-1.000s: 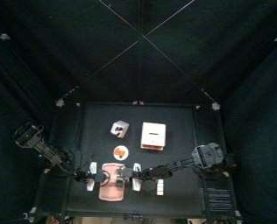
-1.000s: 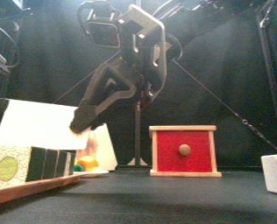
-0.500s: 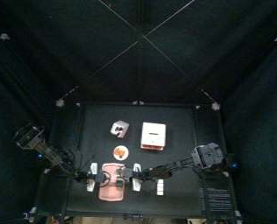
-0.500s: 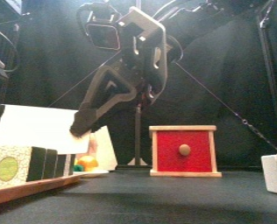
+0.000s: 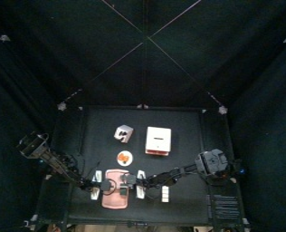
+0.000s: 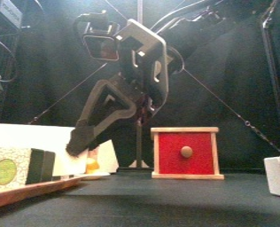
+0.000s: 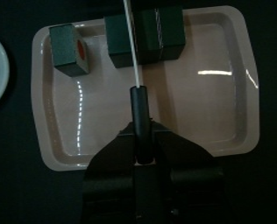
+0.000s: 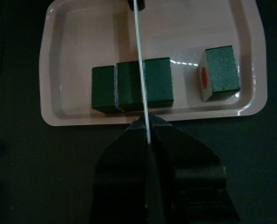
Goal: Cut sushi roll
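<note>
Sushi roll (image 7: 159, 35) lies along one long side of the pink board (image 7: 152, 109), near the table's front edge. A cut piece (image 7: 71, 48) sits just beside it, apart.

My left gripper (image 7: 141, 142) is clamped on the black handle of the knife (image 7: 138, 109), and the thin blade lies across the roll's top.

My right gripper (image 8: 149, 131) hovers over the same board from the other side. It has hold of the knife's other end.

From the front, the broad white blade and the arm behind it leave much of the roll in view.

Beyond the board are an orange-and-white disc (image 5: 125, 159), a red-and-white box (image 6: 185, 152) with a light wooden knob, and a small pale object (image 5: 122, 134). Any lettering is too small for me to read.
</note>
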